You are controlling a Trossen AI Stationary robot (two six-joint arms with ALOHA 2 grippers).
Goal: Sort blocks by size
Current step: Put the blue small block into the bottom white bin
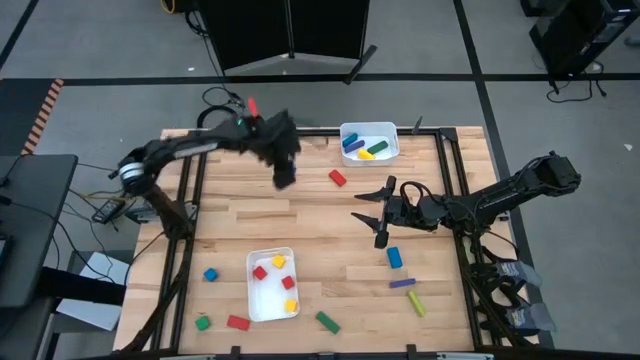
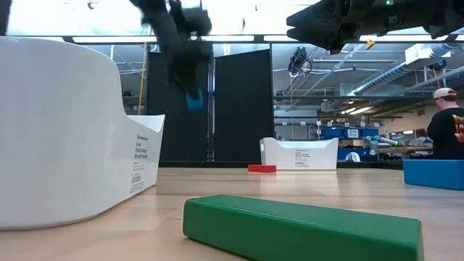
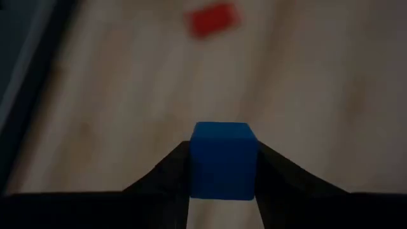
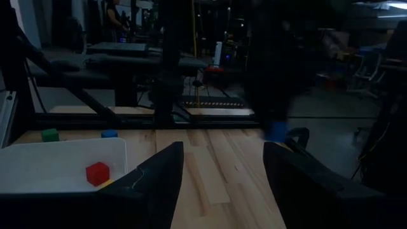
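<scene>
My left gripper (image 1: 285,178) hangs over the far middle of the table, shut on a small blue cube (image 3: 222,159), which also shows in the low view (image 2: 193,100). My right gripper (image 1: 369,216) is open and empty over the table's right middle, its fingers wide apart in the right wrist view (image 4: 222,184). A red block (image 1: 337,177) lies on the table between the two grippers. A blue bar (image 1: 394,257), a purple bar (image 1: 402,283) and a yellow-green bar (image 1: 415,303) lie near my right gripper. My left gripper pinches the blue cube by two opposite side faces (image 3: 194,162) between its two fingers. The fingers come from above, pointing down. The cube sits at their free ends (image 2: 193,100), lifted well clear of the table.
A far white tray (image 1: 392,150) holds blue, yellow and green bars. A near white tray (image 1: 252,300) holds red and yellow cubes. A green bar (image 1: 327,322), red block (image 1: 237,322), green cube (image 1: 203,323) and blue cube (image 1: 210,274) lie near the front edge. A person (image 2: 446,123) stands beyond the table.
</scene>
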